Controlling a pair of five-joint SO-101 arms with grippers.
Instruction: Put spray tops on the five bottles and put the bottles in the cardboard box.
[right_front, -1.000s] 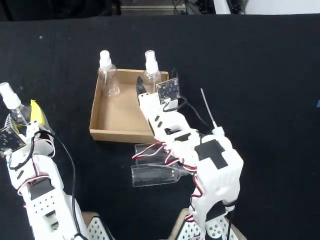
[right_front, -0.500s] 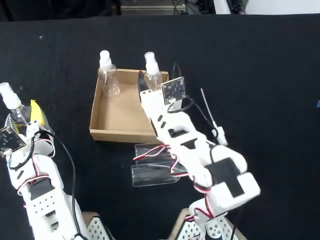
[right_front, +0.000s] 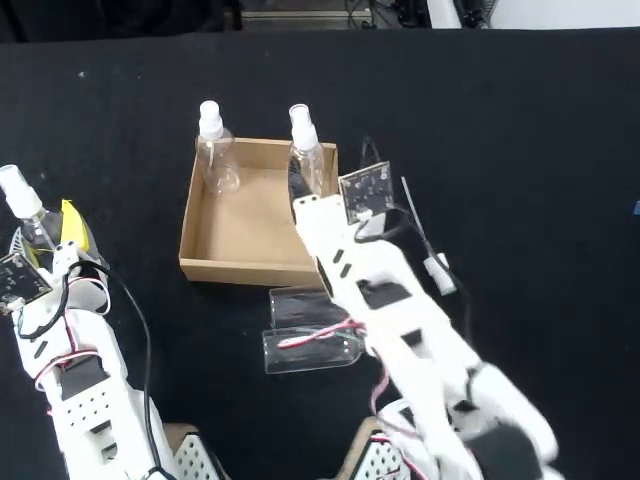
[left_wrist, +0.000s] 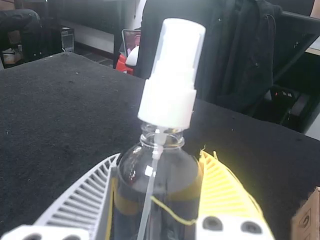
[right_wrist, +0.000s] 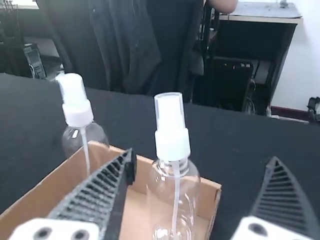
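A black cloth (right_front: 520, 130) covers the table, and beyond it we see a dark jacket (right_wrist: 130, 45) hung over a chair and a desk (right_wrist: 250, 20) against a pale wall. The cardboard box (right_front: 230, 230) sits at 10 o'clock of the table's middle. One capped bottle (right_front: 213, 150) stands upright in its 11 o'clock corner and a second capped bottle (right_front: 305, 150) in its 1 o'clock corner. The right gripper (right_front: 300, 188) is spread wide on either side of that second bottle, with a gap on each side. Two uncapped bottles (right_front: 305, 350) lie at the box's 5 o'clock, and a loose spray top (right_front: 437, 268) lies at its 3 o'clock. At the table's 9 o'clock edge the left gripper (left_wrist: 157, 192) is clamped on a third capped bottle (left_wrist: 150, 170). Since a second ago the right arm has raised its gripper and drawn back a little, its elbow sinking toward 5 o'clock, and the left arm has not moved.
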